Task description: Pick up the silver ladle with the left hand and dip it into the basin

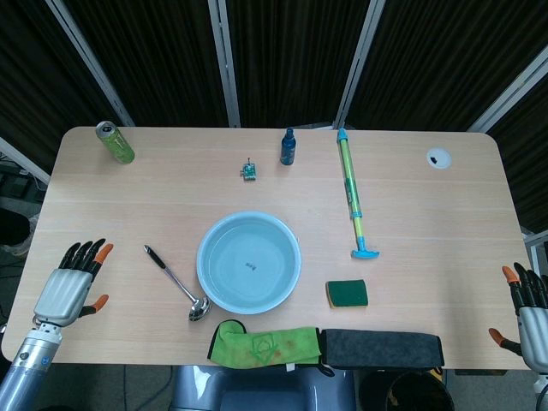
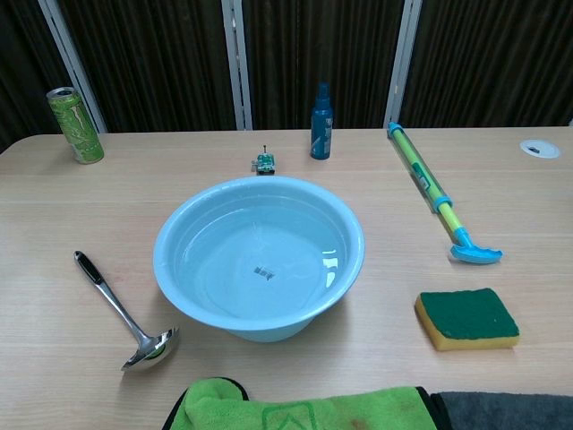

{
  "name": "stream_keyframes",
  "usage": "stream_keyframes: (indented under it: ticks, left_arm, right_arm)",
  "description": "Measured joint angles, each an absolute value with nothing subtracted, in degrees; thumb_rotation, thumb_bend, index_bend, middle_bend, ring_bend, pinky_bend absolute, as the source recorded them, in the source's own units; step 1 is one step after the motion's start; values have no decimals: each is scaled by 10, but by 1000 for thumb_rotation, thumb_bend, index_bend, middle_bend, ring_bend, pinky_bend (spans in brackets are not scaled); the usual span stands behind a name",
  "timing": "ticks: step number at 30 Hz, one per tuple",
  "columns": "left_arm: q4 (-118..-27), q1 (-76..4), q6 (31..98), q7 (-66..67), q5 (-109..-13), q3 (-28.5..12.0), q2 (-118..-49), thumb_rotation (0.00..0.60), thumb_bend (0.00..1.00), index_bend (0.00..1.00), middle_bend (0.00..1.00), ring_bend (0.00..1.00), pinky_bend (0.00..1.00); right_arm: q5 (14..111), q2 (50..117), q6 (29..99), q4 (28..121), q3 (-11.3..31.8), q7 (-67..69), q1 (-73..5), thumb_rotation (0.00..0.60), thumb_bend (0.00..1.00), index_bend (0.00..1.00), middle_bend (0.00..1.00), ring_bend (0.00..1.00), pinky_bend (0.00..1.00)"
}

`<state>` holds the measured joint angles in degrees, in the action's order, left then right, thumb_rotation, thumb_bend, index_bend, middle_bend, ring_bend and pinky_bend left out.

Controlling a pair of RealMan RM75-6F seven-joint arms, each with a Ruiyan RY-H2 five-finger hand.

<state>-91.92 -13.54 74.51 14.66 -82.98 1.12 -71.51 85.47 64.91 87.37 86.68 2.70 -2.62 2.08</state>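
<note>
Lying flat — silver ladle (image 1: 175,282) | beside basin (image 1: 212,284) | left hand (image 1: 72,284) spread — empty

Even, bright overhead light is falling on the table (image 1: 428,223) in both views, casting only faint, short shadows. Soft glare is showing on the basin (image 2: 260,260) rim and inner wall (clearest in the chest view). Both pictures are staying sharp; the dark backdrop is reading nearly black.

Wooden table (image 1: 445,231) with ladle (image 1: 178,282), basin (image 1: 249,262)
</note>
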Motion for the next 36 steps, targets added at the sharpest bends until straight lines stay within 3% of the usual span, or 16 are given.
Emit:
stream_keyframes:
  ticks: [7, 11, 15, 22, 27, 36]
  left_arm:
    - [-918, -137, 741, 143, -838, 14, -718, 600, 254, 30, 0, 0, 0]
    - [-907, -141, 741, 130, -856, 15, -726, 600, 255, 291, 0, 0, 0]
    - [-890, -149, 729, 124, -860, 15, -740, 600, 258, 395, 0, 0, 0]
    - [-868, -171, 691, 154, -840, 3, -770, 600, 265, 456, 0, 0, 0]
    - [-829, -191, 664, 154, -830, -7, -800, 600, 338, 502, 0, 0, 0]
    - [-759, -226, 613, 153, -809, -21, -856, 600, 335, 479, 0, 0, 0]
  right_arm:
    - [854, 647, 876, 869, 28, -20, 21, 600, 0, 14, 0, 0, 0]
    - [854, 646, 878, 869, 28, -15, 21, 600, 0, 14, 0, 0, 0]
    - [849, 645, 872, 869, 30, -12, 19, 600, 0, 14, 0, 0, 0]
    - [844, 644, 851, 868, 29, -15, 10, 600, 0, 14, 0, 0, 0]
    - [832, 644, 844, 867, 31, -17, 7, 600, 0, 14, 0, 0, 0]
    - [810, 643, 839, 864, 39, -17, 7, 600, 0, 14, 0, 0, 0]
